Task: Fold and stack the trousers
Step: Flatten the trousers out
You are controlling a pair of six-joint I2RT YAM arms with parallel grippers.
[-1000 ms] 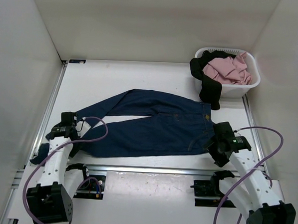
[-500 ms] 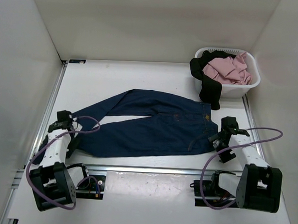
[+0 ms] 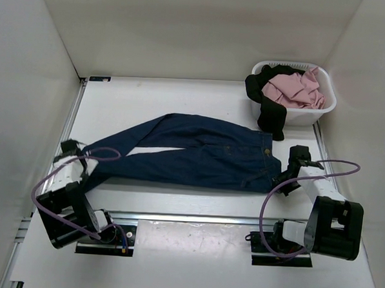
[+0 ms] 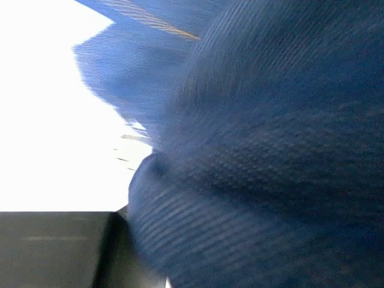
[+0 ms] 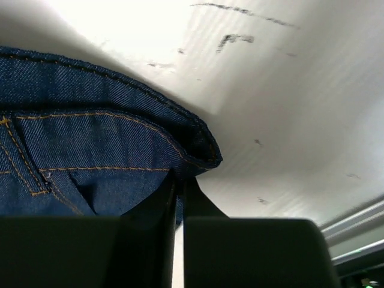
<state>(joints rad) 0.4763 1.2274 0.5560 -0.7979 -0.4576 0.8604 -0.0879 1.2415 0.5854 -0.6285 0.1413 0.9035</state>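
Observation:
The trousers (image 3: 198,157) are dark blue jeans lying flat across the table, waistband to the right and legs reaching left. At the leg ends on the left, my left gripper (image 3: 82,170) is low on the cloth. Its wrist view is filled by denim (image 4: 270,120) bunched over the jaws, with only one dark finger (image 4: 54,249) showing. My right gripper (image 3: 282,182) sits at the near right corner of the waistband. In the right wrist view it (image 5: 180,189) is shut on the stitched waistband edge (image 5: 198,153).
A white basket (image 3: 327,107) stands at the back right holding a pink cloth (image 3: 292,88), and a black garment (image 3: 270,116) hangs over its front onto the table. A metal rail (image 3: 195,217) runs along the near edge. White walls close in on both sides.
Both grippers dropped to the table and shut on the denim, the left at the leg ends, the right at the waistband corner. The near edge of the trousers has drawn in and straightened.

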